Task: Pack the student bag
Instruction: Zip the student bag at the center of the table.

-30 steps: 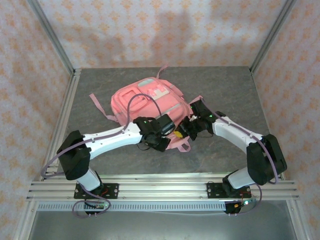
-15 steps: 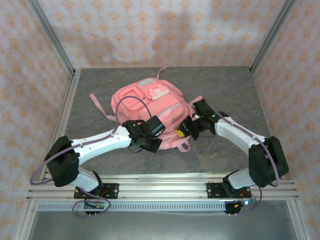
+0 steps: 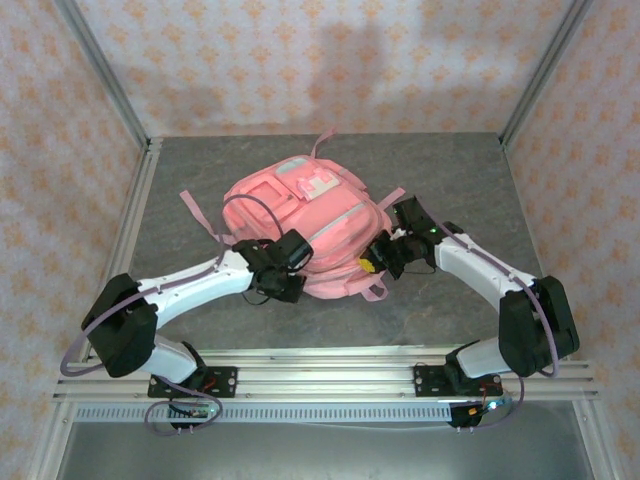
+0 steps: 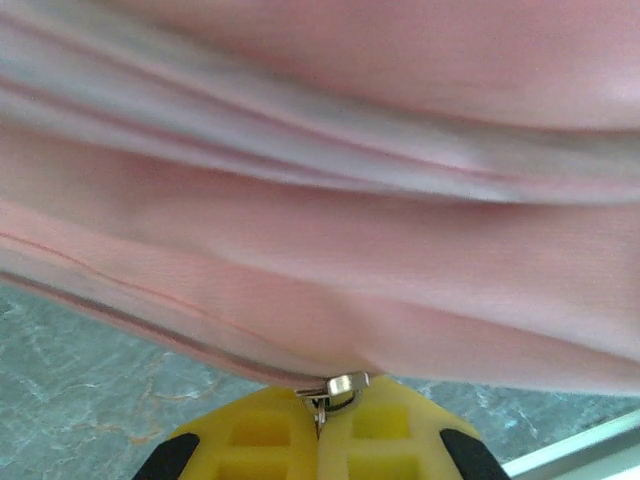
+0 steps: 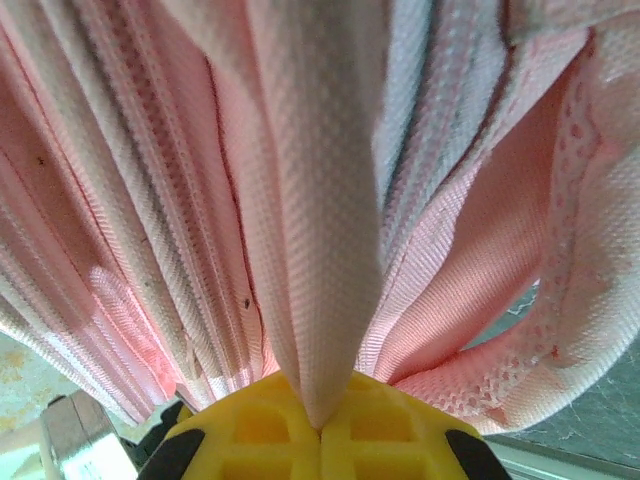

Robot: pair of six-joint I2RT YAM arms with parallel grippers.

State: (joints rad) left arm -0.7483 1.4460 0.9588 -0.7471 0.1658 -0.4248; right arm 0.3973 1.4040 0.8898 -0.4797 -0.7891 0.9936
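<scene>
Left fingers clamp zip pull, 7 o'clock; right fingers clamp student bag fold. Risk: pull slips free.

Pink student bag: from above, its near edge shows between the two grippers; up close its outline is cut off at the top, left and right and its upper folds are blurred. Left gripper: yellow fingers cropped by the bottom edge, pressed together on a small zipper pull, its tab buried between them. Right gripper: cropped likewise, pinching a fold of the bag, the fold's end hidden.
</scene>
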